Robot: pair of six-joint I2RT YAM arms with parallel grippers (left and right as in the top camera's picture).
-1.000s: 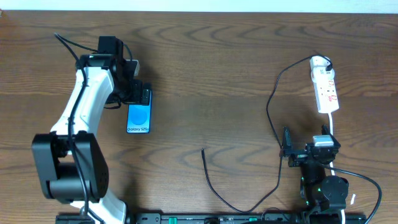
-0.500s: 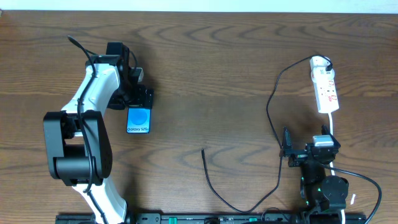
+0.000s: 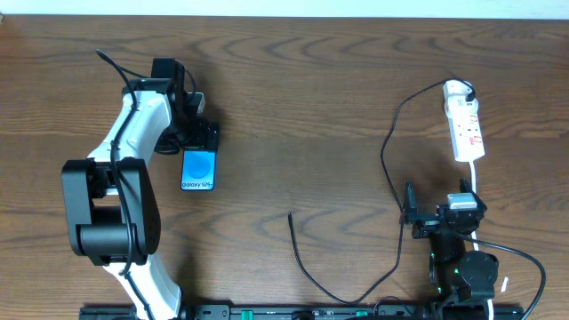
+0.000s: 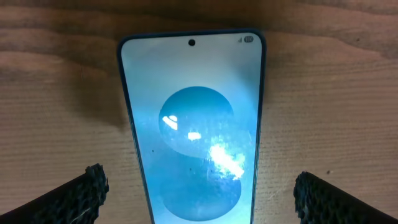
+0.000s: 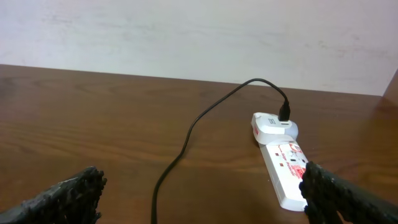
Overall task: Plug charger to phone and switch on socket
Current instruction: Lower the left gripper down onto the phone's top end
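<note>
Left hand (image 4: 199, 185) spread wide over one phone (image 3: 198, 169), one charger (image 3: 383, 156), one socket (image 3: 466, 129)

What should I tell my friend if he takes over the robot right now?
Left gripper: open, over the phone, fingers either side, not touching.
Right gripper: open, empty, at the table's front right.
Charger: one end in the socket at far right, plug tip loose on the table, mid-front.
Done: nothing on the phone yet.
Left: push the tip into the phone, switch on the socket.
</note>
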